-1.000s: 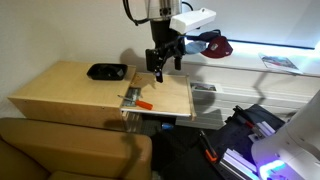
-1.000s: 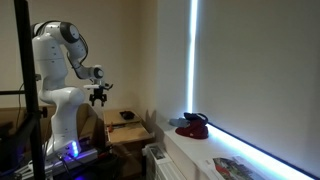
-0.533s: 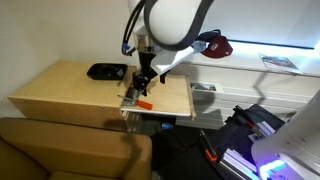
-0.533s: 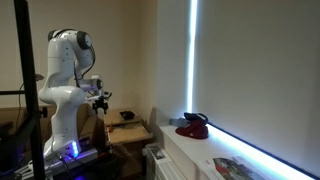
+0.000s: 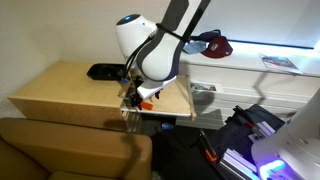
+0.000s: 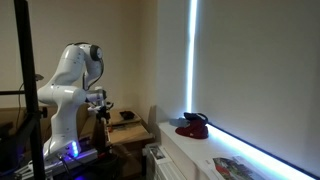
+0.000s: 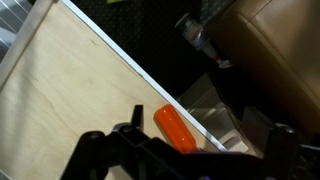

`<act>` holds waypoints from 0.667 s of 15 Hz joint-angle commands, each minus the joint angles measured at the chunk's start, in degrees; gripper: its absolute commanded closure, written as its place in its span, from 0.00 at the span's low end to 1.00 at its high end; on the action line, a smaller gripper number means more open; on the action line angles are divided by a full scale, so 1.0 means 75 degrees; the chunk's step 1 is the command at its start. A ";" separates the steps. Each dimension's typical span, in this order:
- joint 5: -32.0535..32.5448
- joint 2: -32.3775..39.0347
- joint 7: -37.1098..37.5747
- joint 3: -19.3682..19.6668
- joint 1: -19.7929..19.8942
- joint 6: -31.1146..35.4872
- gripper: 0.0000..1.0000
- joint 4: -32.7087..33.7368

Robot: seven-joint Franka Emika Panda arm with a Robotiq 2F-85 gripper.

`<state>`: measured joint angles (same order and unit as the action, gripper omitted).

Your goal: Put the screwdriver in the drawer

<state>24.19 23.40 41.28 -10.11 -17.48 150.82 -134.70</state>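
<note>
gripper [image 7: 185, 152]: jaws spread wide; nothing held; low over the wood
screwdriver [image 7: 176, 129]: flat on pale wood; near its edge; between the jaws, untouched
handling: probably light and rigid; smooth handle may roll or skid
grasp: across the orange handle at mid-length; not the thin shaft
black tray [image 5: 107, 71]: further back; well apart
drawer: pulled out

Screwdriver [image 7: 175, 128]: orange handle flat on pale wood, just beside its white edge; shaft hidden. Whether that wood is the drawer: undetermined.
</note>
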 commanded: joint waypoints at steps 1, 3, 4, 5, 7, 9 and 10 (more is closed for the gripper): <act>-0.0299 0.0030 -0.0212 0.0350 -0.0382 0.0046 0.00 0.0041; 0.0138 0.0600 0.0333 0.0901 -0.0722 0.0488 0.00 0.0410; 0.0457 0.0810 0.0742 0.1284 -0.1018 0.0795 0.00 0.0546; 0.0791 0.1052 0.1192 0.1721 -0.1364 0.1239 0.00 0.0703; 0.0843 0.1411 0.1524 0.2178 -0.1766 0.1804 0.00 0.0870; 0.0668 0.1760 0.1389 0.2492 -0.2078 0.2123 0.00 0.1040; 0.0527 0.1890 0.1138 0.2499 -0.2127 0.2221 0.00 0.1075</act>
<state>29.28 33.90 51.39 6.74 -31.11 164.68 -128.76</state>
